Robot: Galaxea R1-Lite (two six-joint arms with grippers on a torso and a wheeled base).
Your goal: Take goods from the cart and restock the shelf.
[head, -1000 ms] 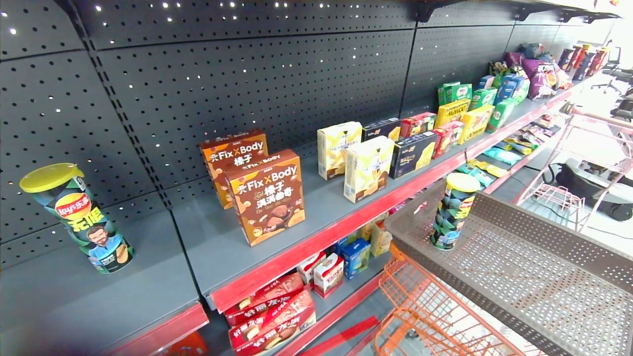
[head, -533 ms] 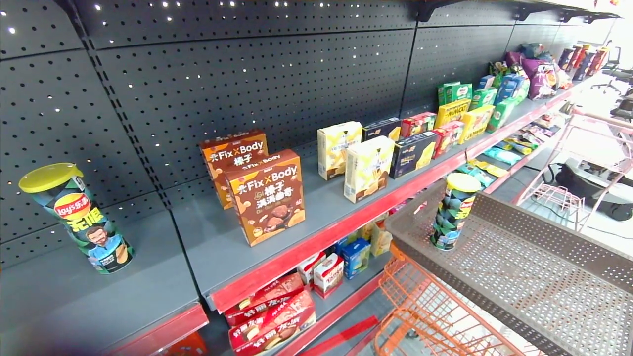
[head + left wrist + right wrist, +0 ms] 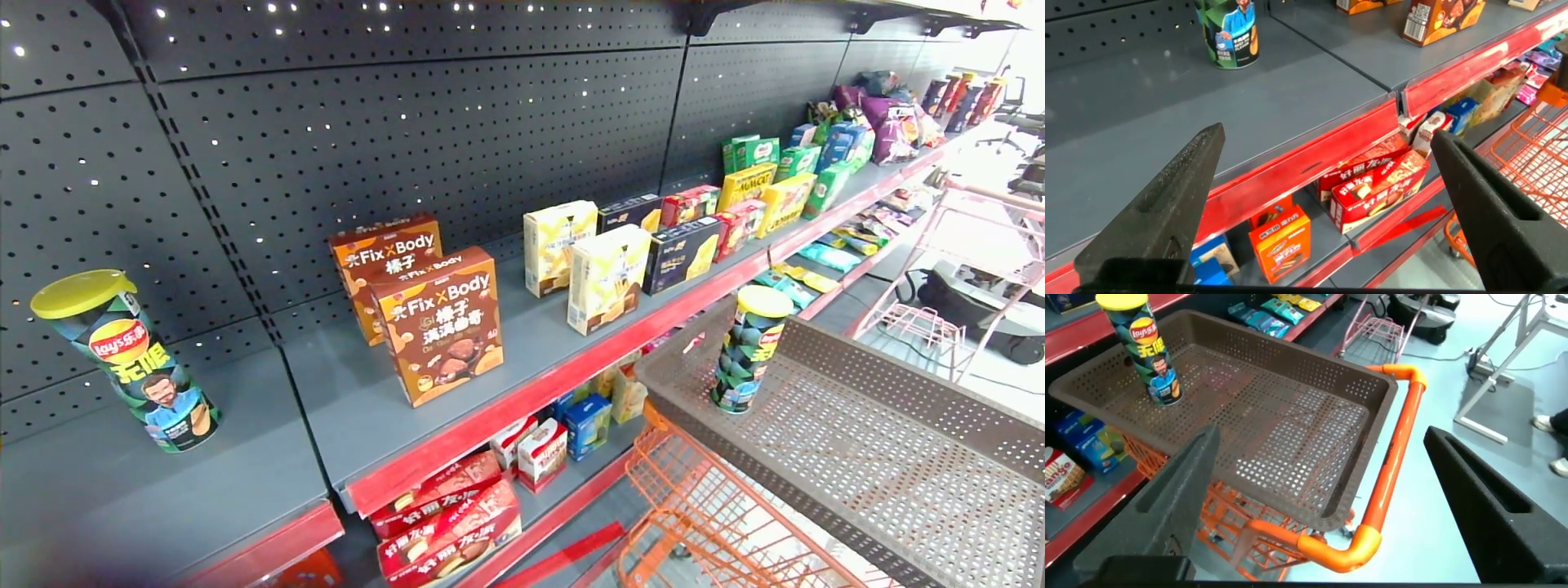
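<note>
**No motion; one can left in the cart to restock**

Nothing had shifted since the earlier frames; cans, boxes and view sat as before.

The can in the cart (image 3: 747, 349) stood upright in the cart tray (image 3: 857, 457), near the corner closest to the shelf (image 3: 367, 408). The can on the shelf (image 3: 126, 359) stood upright at the shelf's left end, well apart from the brown boxes (image 3: 437, 322).

The right tool (image 3: 1323, 434) hung over the tray with its fingers spread wide and empty. The left tool (image 3: 1327, 139) was also wide and empty, in front of the shelf edge.

Likely step was to reach for the cart can, and the right tool looked better placed for it. The grip should go on the can's mid-body below the lid, fingers either side, clear of the tray wall. A straight lift over the rim before crossing should avoid a tip. It should then be set down upright beside the shelf can, not touching it.
</note>
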